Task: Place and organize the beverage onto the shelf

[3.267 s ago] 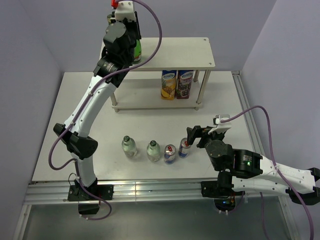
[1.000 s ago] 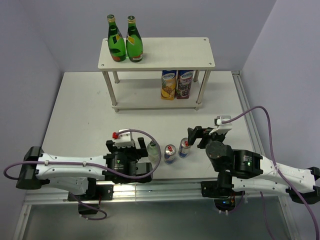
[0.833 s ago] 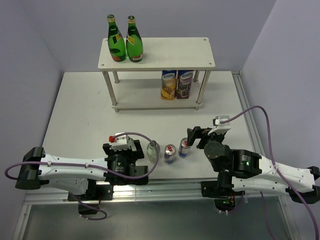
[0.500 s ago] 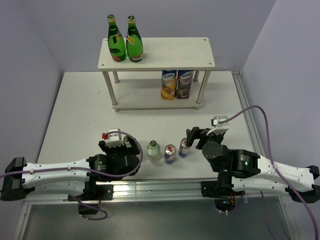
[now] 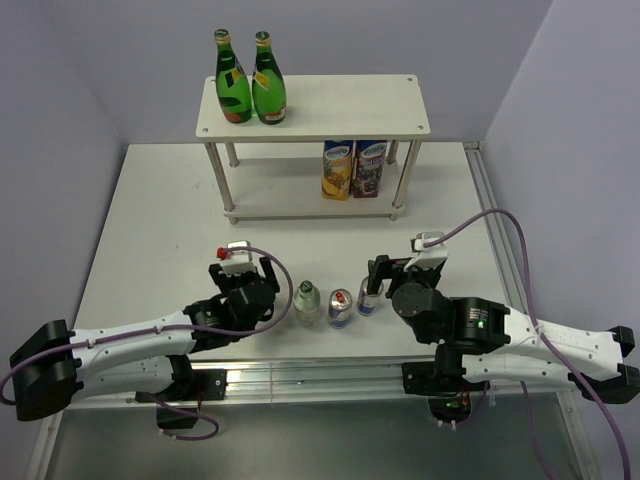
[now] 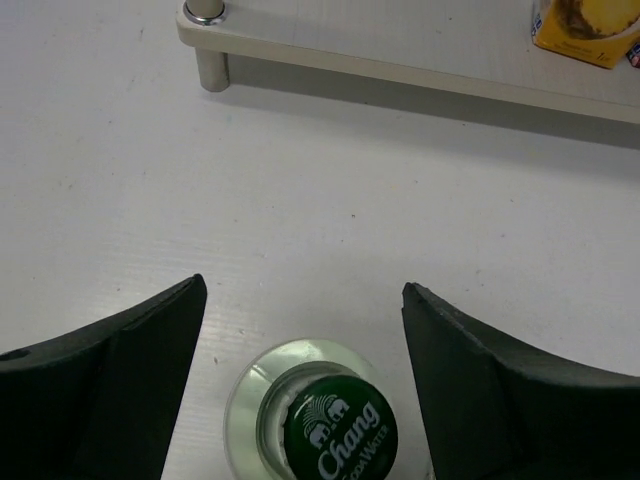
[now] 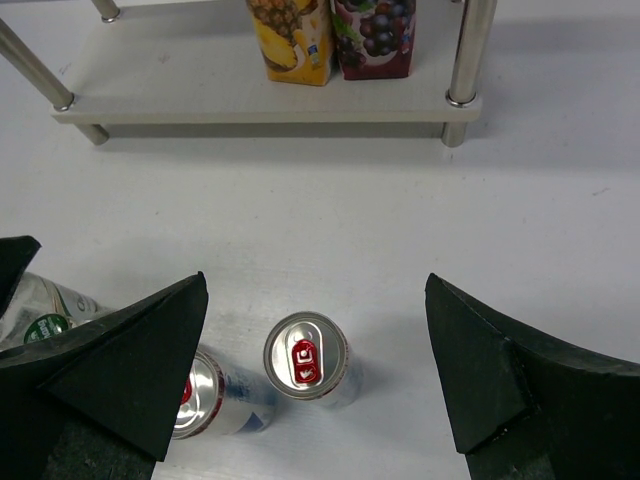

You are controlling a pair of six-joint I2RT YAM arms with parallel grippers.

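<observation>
Nearest, the left gripper (image 6: 302, 290) stands wide astride a small clear bottle (image 6: 322, 425), touching neither side. The bottle's green cap reads "Chang". To its right on the table (image 5: 170, 220) stand a second clear bottle (image 5: 307, 301), apparently with the same cap, then a left can (image 7: 208, 392) and a right can (image 7: 306, 357), both red-tabbed. The right gripper (image 7: 315, 280) is spread wide over the right can. Farther off, the shelf (image 5: 340, 105) holds a pineapple carton (image 7: 290, 40) and a grape carton (image 7: 372, 38) on its lower board. Two yellow-labelled green bottles (image 5: 250, 95) stand at the top board's left end.
</observation>
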